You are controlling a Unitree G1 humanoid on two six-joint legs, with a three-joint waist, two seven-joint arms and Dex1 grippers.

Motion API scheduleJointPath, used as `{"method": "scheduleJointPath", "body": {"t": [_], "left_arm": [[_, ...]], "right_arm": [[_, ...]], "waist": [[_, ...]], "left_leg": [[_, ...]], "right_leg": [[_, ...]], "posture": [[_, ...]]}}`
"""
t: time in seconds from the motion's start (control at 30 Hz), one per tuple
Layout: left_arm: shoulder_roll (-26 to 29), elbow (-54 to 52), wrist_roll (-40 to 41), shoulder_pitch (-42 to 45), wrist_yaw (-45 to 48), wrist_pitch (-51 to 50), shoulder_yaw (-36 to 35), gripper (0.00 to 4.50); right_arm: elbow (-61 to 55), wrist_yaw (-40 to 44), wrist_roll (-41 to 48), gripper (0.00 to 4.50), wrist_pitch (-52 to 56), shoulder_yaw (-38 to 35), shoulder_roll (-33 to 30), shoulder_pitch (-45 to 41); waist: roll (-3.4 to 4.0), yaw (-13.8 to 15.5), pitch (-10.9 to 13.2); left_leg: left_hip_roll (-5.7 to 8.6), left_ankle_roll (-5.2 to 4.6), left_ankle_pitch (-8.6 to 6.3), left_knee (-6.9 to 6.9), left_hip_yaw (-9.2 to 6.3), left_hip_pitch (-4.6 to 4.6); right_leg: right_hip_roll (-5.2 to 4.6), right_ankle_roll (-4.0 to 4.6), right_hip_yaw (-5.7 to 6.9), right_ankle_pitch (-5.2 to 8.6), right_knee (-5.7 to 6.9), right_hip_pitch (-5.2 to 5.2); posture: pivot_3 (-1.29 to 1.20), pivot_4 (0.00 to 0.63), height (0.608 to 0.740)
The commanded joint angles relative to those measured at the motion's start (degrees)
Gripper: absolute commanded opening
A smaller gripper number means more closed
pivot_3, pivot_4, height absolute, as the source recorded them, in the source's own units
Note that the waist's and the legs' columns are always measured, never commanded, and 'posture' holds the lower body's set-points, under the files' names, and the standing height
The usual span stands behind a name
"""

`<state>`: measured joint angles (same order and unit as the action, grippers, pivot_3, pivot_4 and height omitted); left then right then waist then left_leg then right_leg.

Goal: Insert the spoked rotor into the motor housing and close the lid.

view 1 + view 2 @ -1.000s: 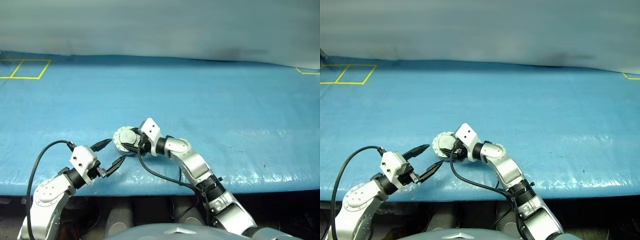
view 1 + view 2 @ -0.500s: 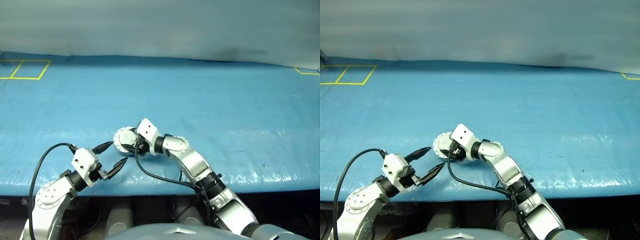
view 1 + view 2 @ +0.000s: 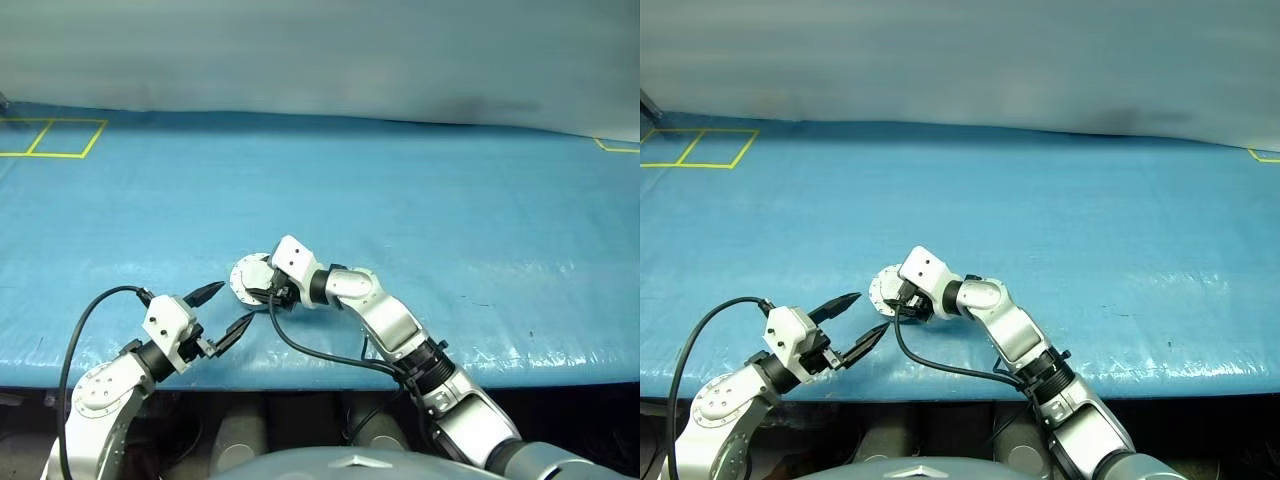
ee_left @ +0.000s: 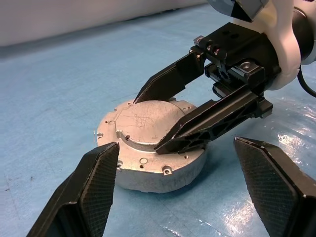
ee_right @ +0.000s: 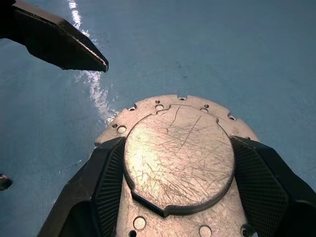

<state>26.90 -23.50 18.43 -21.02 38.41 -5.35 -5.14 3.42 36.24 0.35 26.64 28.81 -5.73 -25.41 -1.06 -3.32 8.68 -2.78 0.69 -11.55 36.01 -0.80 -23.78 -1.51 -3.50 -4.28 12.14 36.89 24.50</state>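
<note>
The motor housing (image 4: pixel 148 173), a round silver cup, stands on the blue table near its front edge. The lid (image 5: pixel 177 153) lies flat on top of it, plain scratched face up. My right gripper (image 3: pixel 262 290) reaches over it from the right, and its two fingers press the sides of the lid's raised centre. The left gripper (image 3: pixel 237 302) hovers open just left of the housing, pointing at it, with a fingertip (image 5: pixel 64 42) close by. The spoked rotor is hidden.
A blue sheet (image 3: pixel 430 220) covers the table, and its front edge runs just below the arms. Yellow tape marks lie at the far left (image 3: pixel 50 140) and far right (image 3: pixel 615 145). A black cable (image 3: pixel 310 350) hangs from my right wrist.
My right wrist has tipped down and rolled a little over the housing, staying on the lid. The left gripper has stayed where it was, still open.
</note>
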Motion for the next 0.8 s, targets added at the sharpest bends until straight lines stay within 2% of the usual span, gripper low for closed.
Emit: {"method": "scheduleJointPath", "body": {"t": [0.03,0.07,0.17,0.5,0.8], "left_arm": [[-1.45,0.57,0.74,2.05,-2.84,-2.21,-0.56,4.04],[-2.3,1.15,1.1,3.06,-3.68,-2.27,-0.71,4.04],[-3.9,2.75,1.65,5.41,-4.65,-2.4,-0.81,3.43],[-4.35,6.54,-1.25,9.03,-5.55,-3.49,1.81,0.09],[-4.09,8.03,-3.45,9.95,-7.22,-4.73,2.66,0.04]], "right_arm": [[1.75,-0.95,-1.92,3.02,2.59,-0.1,-1.83,0.94],[1.64,-1.03,-1.87,3.02,2.69,-0.18,-1.85,1.01],[1.35,-1.29,-1.76,3.02,2.9,-0.35,-1.9,1.18],[0.5,-2.14,-1.56,3.02,3.08,-0.71,-2.14,1.72],[-0.2,-2.96,-1.34,3.02,3.42,-1.07,-2.32,2.18]], "waist": [[0.01,0.05,-0.02],[0.03,0.09,-0.03],[-0.04,0.25,-0.08],[-0.05,0.58,-0.1],[-0.05,0.9,-0.1]], "left_leg": [[0.0,0.0,0.0,0.01,-0.01,0.01],[0.01,0.0,0.0,0.01,-0.01,0.01],[0.04,0.0,0.0,0.03,-0.01,0.02],[0.06,0.0,0.0,0.04,-0.03,0.02],[0.06,0.0,0.0,0.04,-0.04,0.02]], "right_leg": [[0.0,0.0,0.0,0.0,0.0,-0.01],[0.0,0.0,0.0,0.0,0.0,-0.02],[-0.01,-0.01,0.0,0.0,0.0,-0.04],[-0.01,-0.02,0.01,-0.01,0.0,-0.07],[-0.01,-0.02,0.01,-0.01,0.0,-0.07]], "posture": [[0.0,0.15,0.74],[0.0,0.15,0.74],[0.0,0.15,0.74],[0.0,0.15,0.74],[0.0,0.15,0.74]]}}
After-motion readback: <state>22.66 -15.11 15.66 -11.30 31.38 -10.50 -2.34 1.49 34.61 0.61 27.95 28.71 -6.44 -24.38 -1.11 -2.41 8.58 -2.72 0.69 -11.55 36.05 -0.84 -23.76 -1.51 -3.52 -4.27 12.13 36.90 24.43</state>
